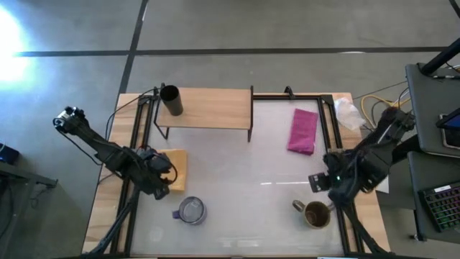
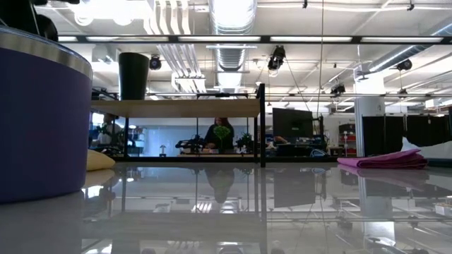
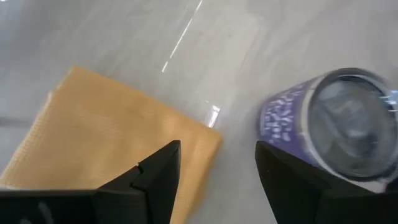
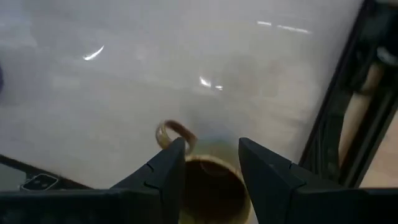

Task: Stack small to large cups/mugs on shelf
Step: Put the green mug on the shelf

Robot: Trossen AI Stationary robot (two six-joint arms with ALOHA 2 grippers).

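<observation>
1. Nearest me, the purple tumbler (image 1: pixel 192 211) with its silvery lid stands on the front of the table (image 1: pixel 237 173), left of centre. My left gripper (image 3: pixel 217 177) hangs just beside it with the jaws apart and nothing between them. In the left wrist view the tumbler (image 3: pixel 323 121) sits just past one finger, outside the gap.
2. The low view only gives me a slice of the tumbler (image 2: pixel 39 116); its left side runs out of the picture.
3. Front right, the tan-olive mug (image 1: pixel 315 214) stands with its brown inside showing and its handle pointing left. My right gripper (image 4: pixel 211 165) hovers over it with the jaws apart, and the mug rim (image 4: pixel 208 190) shows right between the fingers. I can't tell whether they touch it. The mug's lower part is cut off in that view.
4. Under my left gripper lies the yellow cloth (image 1: pixel 176 169), just behind the tumbler.
5. Farther back on the right, the magenta cloth (image 1: pixel 303 130) lies folded, well apart from both grippers.
6. At the back stands the shelf (image 1: pixel 212 108), with the black cup (image 1: pixel 171 100) upright on its left end. The low view shows the cup (image 2: pixel 133 75) on the board.
7. Beyond the shelf legs, a person (image 2: pixel 219 134) is in the room, too small to make out.
</observation>
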